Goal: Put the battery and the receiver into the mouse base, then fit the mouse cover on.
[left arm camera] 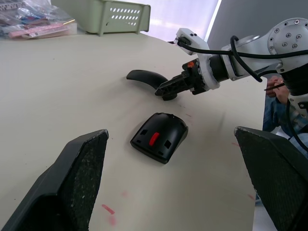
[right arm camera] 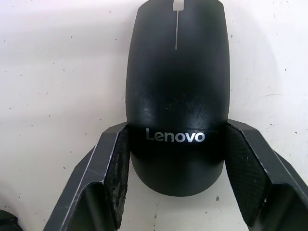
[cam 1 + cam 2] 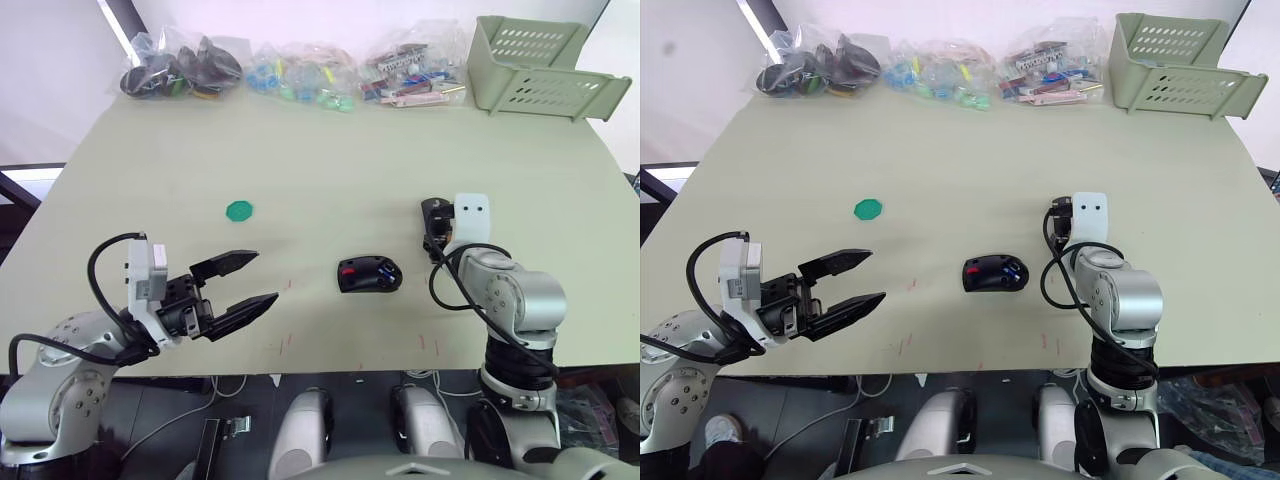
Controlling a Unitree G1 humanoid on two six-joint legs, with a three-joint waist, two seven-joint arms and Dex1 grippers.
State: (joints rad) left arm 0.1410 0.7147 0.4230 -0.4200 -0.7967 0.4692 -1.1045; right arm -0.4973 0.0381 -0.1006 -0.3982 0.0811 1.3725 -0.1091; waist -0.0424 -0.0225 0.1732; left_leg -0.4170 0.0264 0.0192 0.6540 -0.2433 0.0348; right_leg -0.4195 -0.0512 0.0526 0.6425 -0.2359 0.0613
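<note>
on the table (image 3: 330, 170) there is one mouse base (image 3: 369, 274), one mouse cover (image 2: 176, 91), one green disc (image 3: 238, 210), one green basket (image 3: 535, 65) and three clear bags (image 3: 300, 70). the left gripper (image 3: 246, 281), on the mouse base's left and well apart from it, has its fingers wide open and holds nothing, while the right gripper (image 2: 176, 168), beyond the base on its right, has both pads touching the sides of the mouse cover, which lies on the table. the right wrist view shows the white lenovo word on the cover, and the left wrist view shows the red patch inside the base and a person's sleeve (image 1: 276, 113) behind the right arm.

Mouse cover (image 2: 176, 96): plain black, silver lettering. Mouse base (image 3: 369, 274): black, red patch. Disc (image 3: 238, 210) left of base: green.
</note>
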